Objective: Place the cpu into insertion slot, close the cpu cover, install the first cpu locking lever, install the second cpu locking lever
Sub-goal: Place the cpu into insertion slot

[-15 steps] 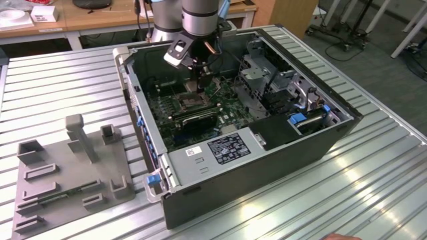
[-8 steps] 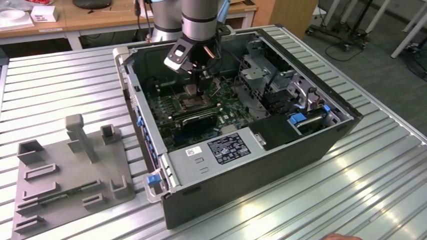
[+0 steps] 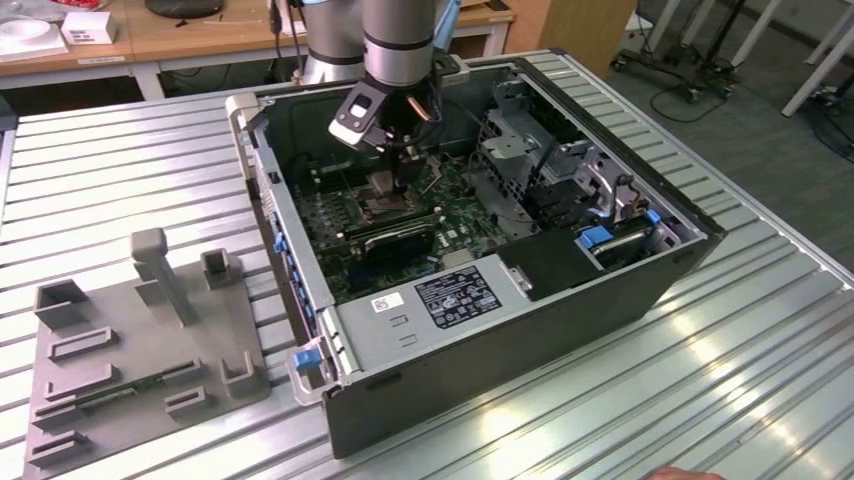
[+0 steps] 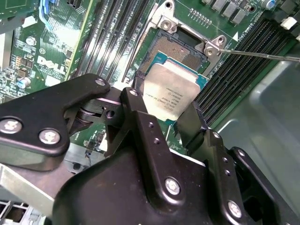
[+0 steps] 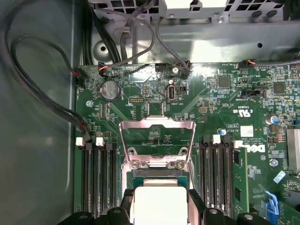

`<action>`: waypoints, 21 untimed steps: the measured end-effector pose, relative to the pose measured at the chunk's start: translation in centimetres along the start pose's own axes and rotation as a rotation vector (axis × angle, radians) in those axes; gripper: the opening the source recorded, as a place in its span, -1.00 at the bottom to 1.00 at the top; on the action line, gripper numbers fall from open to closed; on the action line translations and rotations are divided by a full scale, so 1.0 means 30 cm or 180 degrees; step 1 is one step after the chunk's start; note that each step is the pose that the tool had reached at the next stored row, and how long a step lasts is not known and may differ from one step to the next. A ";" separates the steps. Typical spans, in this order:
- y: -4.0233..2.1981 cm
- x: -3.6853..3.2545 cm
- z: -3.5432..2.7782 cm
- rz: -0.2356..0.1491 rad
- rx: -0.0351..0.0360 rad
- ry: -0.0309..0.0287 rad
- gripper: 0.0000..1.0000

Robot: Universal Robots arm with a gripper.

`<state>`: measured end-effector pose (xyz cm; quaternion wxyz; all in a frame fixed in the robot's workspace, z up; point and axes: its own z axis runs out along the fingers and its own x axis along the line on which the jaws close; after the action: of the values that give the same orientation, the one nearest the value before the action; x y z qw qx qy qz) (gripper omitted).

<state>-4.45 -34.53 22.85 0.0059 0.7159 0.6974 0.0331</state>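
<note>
An open desktop computer case (image 3: 561, 330) lies on its side on a ribbed metal table (image 3: 120, 180). 1 robot arm (image 3: 398, 40) reaches down into it, with its gripper (image 3: 387, 160) low over the green motherboard (image 3: 334, 215). At the exterior view's left, right beside the case, a grey fixture tray (image 3: 134, 340) with upright posts sits on the table. A white printed label (image 3: 454, 295) is stuck to the metal power supply box inside the case.

In the second wrist view the gripper (image 4: 168, 101) is clamped on the cpu (image 4: 171, 89) — its 2 black fingers (image 4: 140, 117) press against opposite edges of the chip. The chip's silvery metal top faces the camera and carries several lines of small dark print. The chip hangs just over the open socket (image 4: 180, 49); I cannot tell whether it touches. A thin wire locking lever (image 4: 262, 55) juts from a socket corner, crossing the memory slots (image 4: 255, 40).

In the first wrist view the cpu (image 5: 159, 204) sits between the fingers, with the socket (image 5: 159, 180) just beyond it. The cpu cover (image 5: 157, 123) is swung open — a silver frame hinged at the socket's far rim, the board visible through its window. A coin cell battery (image 5: 110, 90) and black cables (image 5: 42, 89) lie farther off.
</note>
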 end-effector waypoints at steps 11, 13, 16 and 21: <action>-0.007 0.002 0.042 0.0000 0.0000 0.0000 0.07; -0.008 0.002 0.050 0.0000 0.0000 0.0000 0.07; -0.008 0.002 0.051 0.0000 0.0001 -0.0001 0.07; -0.011 0.001 0.057 -0.0001 0.0000 0.0001 0.07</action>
<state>-4.67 -34.42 21.14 0.0058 0.7158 0.6975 0.0332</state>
